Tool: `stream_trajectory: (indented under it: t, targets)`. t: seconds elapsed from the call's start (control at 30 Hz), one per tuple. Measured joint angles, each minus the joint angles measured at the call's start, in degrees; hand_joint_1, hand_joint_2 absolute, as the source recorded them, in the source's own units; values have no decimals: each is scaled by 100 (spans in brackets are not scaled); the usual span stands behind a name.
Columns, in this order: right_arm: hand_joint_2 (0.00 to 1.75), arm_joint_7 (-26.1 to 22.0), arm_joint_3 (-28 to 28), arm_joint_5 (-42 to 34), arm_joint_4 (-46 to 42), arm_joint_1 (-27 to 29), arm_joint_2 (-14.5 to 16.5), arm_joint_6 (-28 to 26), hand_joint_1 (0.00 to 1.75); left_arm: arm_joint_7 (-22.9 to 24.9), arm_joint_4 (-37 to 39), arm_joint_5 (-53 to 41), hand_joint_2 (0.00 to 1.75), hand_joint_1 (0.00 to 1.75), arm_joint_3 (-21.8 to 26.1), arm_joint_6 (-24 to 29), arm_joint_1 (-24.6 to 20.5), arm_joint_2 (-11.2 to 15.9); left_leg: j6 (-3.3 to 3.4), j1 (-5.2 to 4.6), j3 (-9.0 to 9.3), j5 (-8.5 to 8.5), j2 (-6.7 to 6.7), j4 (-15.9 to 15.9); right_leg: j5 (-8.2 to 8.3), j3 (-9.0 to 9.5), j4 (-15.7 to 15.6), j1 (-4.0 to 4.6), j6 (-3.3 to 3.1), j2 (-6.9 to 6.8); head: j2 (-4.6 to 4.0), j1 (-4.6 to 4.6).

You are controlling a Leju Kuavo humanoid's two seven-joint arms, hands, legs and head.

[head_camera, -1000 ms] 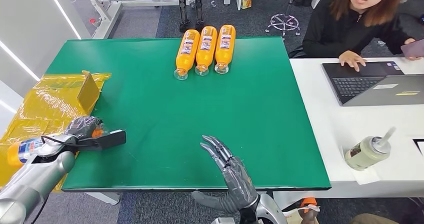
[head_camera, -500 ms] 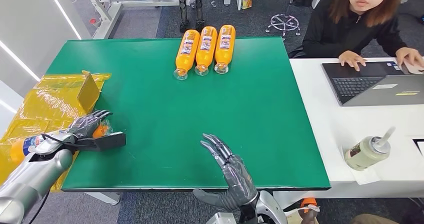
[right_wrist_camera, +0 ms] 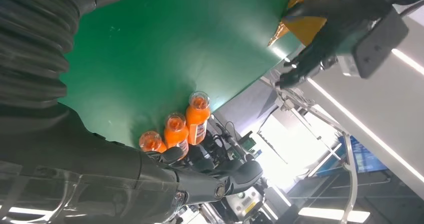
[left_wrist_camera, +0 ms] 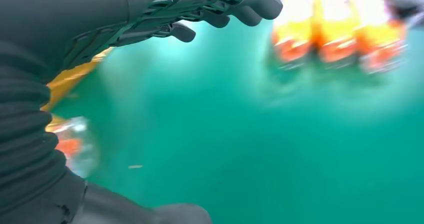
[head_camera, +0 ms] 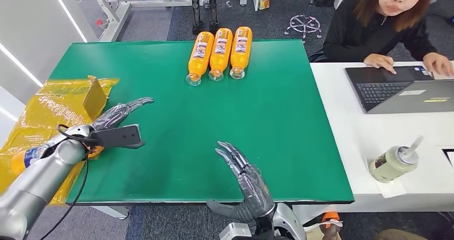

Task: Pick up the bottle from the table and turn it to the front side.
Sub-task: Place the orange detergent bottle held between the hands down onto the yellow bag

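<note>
Left hand (head_camera: 119, 113): empty, fingers spread and stretched out above the left part of the green table (head_camera: 160, 84). Right hand (head_camera: 247, 181): empty, fingers spread, held over the near edge.

Bottles: three orange ones (head_camera: 220, 51) laid side by side at the far middle of the table, caps toward the robot; a fourth bottle (head_camera: 32, 155) lies on the yellow wrapping (head_camera: 48, 109) at the left, partly hidden by the left arm.

Step judged in hand: a release of the fourth bottle, the left hand drawing back. The body should be enclosed squarely before any lift, so that it can be turned without slipping.
</note>
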Motion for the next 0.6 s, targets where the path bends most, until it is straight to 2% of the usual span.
stream_trajectory:
  t: [0.17,0.4,0.6]
  targets:
    - [175,0,-41,4,-5,6,60,-13,0,-189,-523,509,175,0,1,332,313,-377,1,-1,0,-1,0,0,0,1,-1,-1,0,-1,0,0]
    - [175,-205,-242,-176,-62,133,79,-251,0,-675,-1273,588,175,0,145,1804,1247,-1118,5,-2,-2,-5,-1,0,-2,0,-6,-2,2,-2,0,-1]
    - [175,-646,-501,-689,-48,223,188,-918,0,-1058,-1869,698,175,0,384,2826,1867,-1937,6,-2,-7,-6,-5,1,-2,0,-9,-2,4,-9,0,0]
